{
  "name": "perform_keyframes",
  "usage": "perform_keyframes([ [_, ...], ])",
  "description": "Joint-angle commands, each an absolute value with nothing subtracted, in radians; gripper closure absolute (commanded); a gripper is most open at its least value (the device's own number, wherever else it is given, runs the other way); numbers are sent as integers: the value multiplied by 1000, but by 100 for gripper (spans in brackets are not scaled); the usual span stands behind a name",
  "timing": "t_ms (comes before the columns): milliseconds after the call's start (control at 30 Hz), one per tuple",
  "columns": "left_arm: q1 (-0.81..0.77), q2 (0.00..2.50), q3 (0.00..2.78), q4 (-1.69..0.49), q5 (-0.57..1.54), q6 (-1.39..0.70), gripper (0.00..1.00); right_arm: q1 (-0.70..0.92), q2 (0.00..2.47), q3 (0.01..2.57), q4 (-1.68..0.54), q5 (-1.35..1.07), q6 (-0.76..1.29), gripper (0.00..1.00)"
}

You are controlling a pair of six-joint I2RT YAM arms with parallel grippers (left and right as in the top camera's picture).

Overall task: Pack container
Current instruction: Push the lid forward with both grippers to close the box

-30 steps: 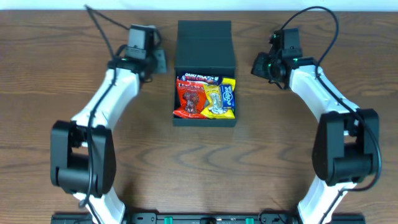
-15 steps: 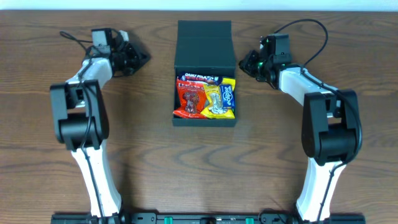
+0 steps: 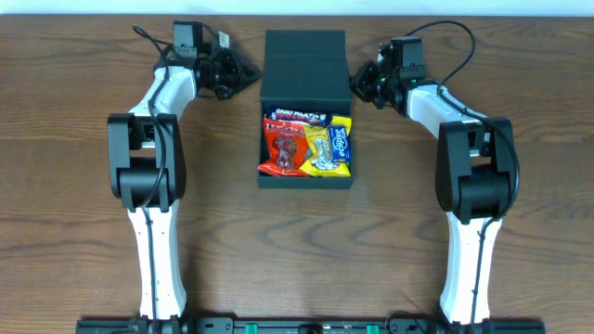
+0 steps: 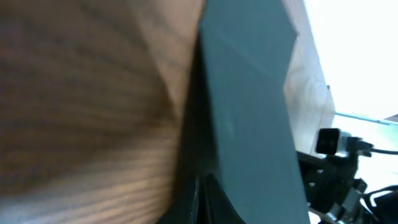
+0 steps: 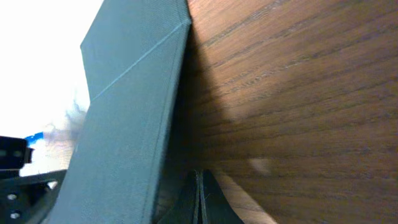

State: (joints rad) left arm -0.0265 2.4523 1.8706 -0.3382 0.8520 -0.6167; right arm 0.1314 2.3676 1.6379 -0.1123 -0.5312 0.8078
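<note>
The dark teal container (image 3: 306, 178) sits mid-table with its hinged lid (image 3: 304, 63) lying open at the back. Inside lie a red packet (image 3: 285, 148), a yellow packet (image 3: 319, 153) and a blue packet (image 3: 341, 141). My left gripper (image 3: 248, 74) is shut and empty, low by the lid's left edge. My right gripper (image 3: 356, 84) is shut and empty by the lid's right edge. The left wrist view shows the lid (image 4: 249, 93) just past the closed left gripper (image 4: 199, 202). The right wrist view shows the lid (image 5: 127, 118) left of the closed right gripper (image 5: 199, 199).
The wooden table (image 3: 83, 186) surrounds the box. A white wall edge runs along the table's back. Both arms reach in from the front corners, with their cables near the back edge.
My left gripper has swung right, from the far left of the table to the lid's left edge. My right gripper has moved left, closer to the lid's right edge. The container has not moved.
</note>
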Motion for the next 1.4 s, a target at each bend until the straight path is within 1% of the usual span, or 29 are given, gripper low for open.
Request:
perform_keyframes([
  [0, -17, 2482, 1885, -371, 823, -606, 94, 132, 2375, 1658, -119, -550, 818, 98],
  [300, -50, 2482, 1885, -362, 839, -598, 94, 132, 2375, 1658, -117, -611, 763, 99],
  [467, -76, 2482, 1885, -321, 914, -553, 94, 130, 2375, 1658, -83, -680, 653, 98],
  [533, -80, 2482, 1886, -291, 959, -553, 94, 125, 2375, 1658, -51, -736, 618, 98],
  [800, -63, 2469, 1935, -283, 1091, -487, 94, 79, 2373, 1659, 130, -998, 620, 99],
  [967, -62, 2398, 1954, -287, 1097, -387, 94, 66, 2347, 1659, 201, -1109, 619, 99],
  [1100, -58, 2326, 1954, -311, 1096, -314, 94, 65, 2283, 1659, 202, -1121, 564, 98],
  [1233, -59, 2253, 1954, -370, 1089, -214, 94, 67, 2200, 1659, 197, -1139, 508, 98],
  [1367, -57, 2165, 1954, -451, 1068, -90, 94, 67, 2132, 1659, 190, -1210, 469, 98],
])
